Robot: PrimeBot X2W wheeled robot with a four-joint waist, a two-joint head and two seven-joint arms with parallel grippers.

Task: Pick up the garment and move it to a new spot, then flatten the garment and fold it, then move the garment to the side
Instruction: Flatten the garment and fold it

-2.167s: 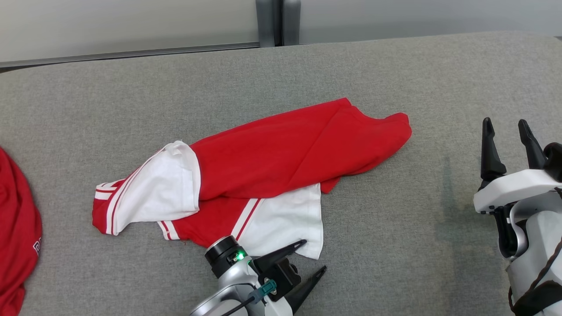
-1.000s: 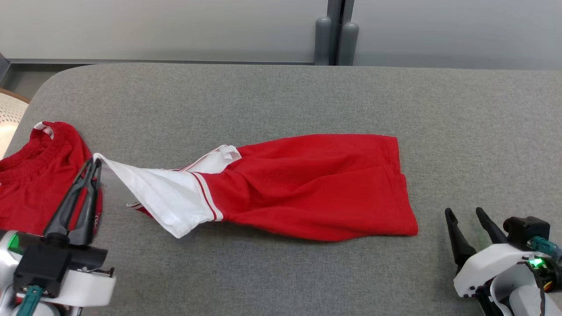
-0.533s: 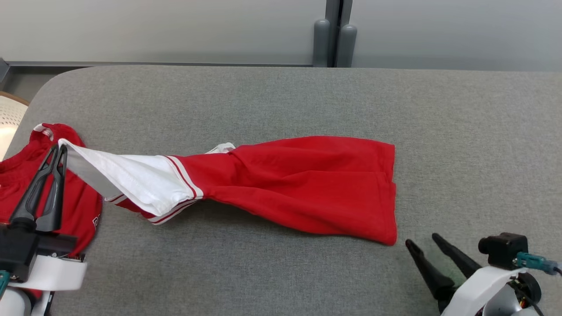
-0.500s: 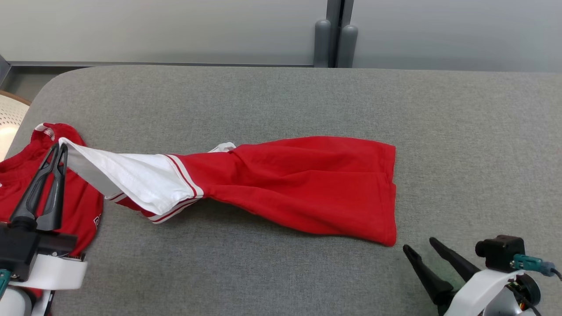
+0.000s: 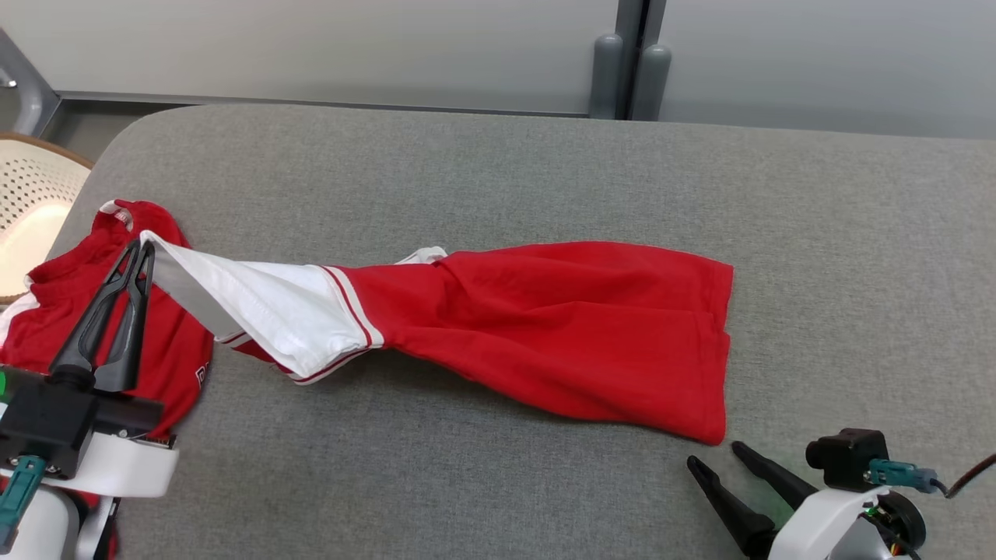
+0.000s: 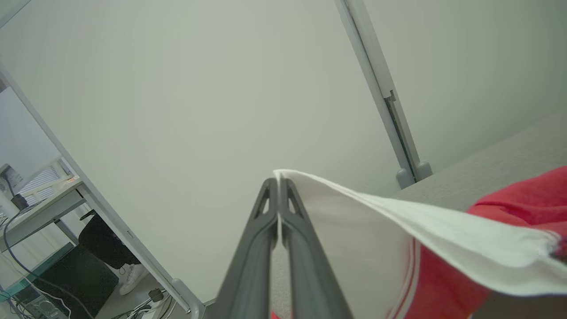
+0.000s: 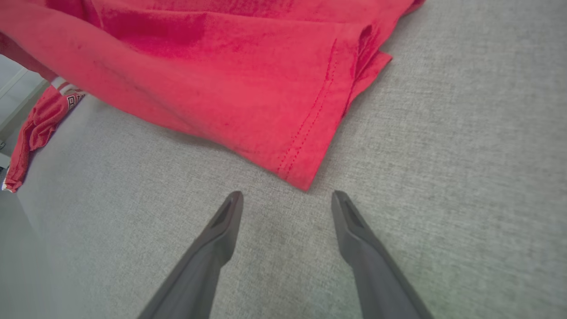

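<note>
Head view. The garment (image 5: 560,334) stretches left to right across the middle of the grey table (image 5: 498,171). Its red body lies flat at centre and right, hem toward the right. Its white sleeve is drawn up off the table toward the left.

Left gripper (image 5: 144,247): clenched on the edge of the white sleeve, fingers pressed together, with the cloth pulled taut from their tips. The left wrist view shows the sleeve edge pinched between the fingertips.

Right gripper (image 5: 712,455): released, fingers spread, low at the near right. In the right wrist view the garment's near right hem corner lies just beyond the gap between the tips, apart from both.

A second red jersey (image 5: 47,311) lies crumpled at the table's left end, under the left gripper.
</note>
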